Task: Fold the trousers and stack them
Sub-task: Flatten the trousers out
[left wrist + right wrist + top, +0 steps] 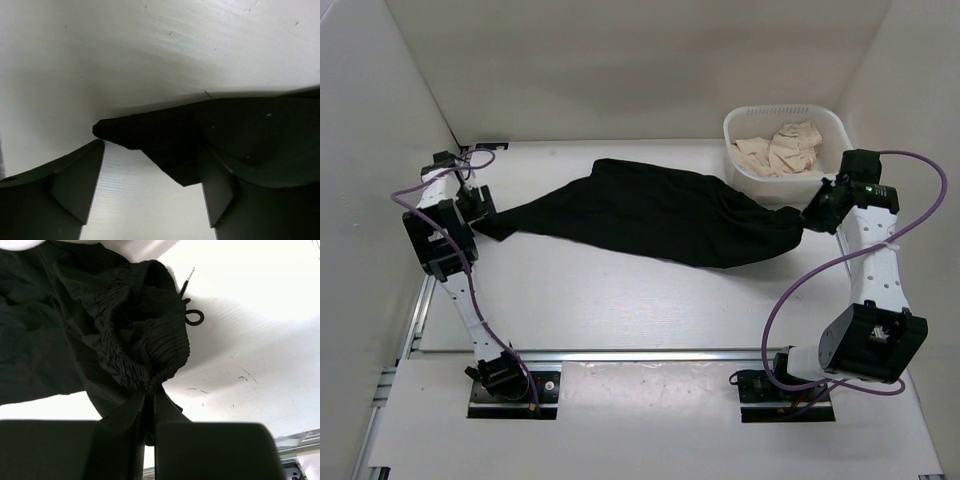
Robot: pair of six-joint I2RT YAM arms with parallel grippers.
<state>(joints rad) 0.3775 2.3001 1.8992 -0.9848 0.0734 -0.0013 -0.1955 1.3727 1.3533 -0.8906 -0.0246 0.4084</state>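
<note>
– Trousers first: where do you see them?

– I have the black trousers (650,215) lying across the white table (620,310), stretched on a slant from the left gripper (480,210) at the far left to the right gripper (812,215) at the right. The middle is broad and rumpled, and only the left end tapers to a narrow point.

– Which end is which?

– On my right wrist camera the gathered elastic waistband (150,340) is bunched up in front of the right gripper (150,395), and a drawstring loop (194,317) hangs off it above the table. On my left wrist camera I see a narrow tip of fabric (150,132). I take it for a leg end, but I cannot tell for sure.

– And the grips?

– My right gripper is clamped tight on the waistband, with the jaws pressed together and the ribbed edge pinched between them. My left gripper (152,150) is spread wide. The tip of fabric lies across the gap and overlaps the finger (220,185) on the right of that view. The other finger (75,185) stands apart from it, so nothing is pinched there.

– Anything else around?

– A white basket (732,140) sits in the far right corner, just beyond the right gripper, with crumpled beige cloth (782,148) inside. A metal rail (650,353) runs along the near edge between the arm bases.
</note>
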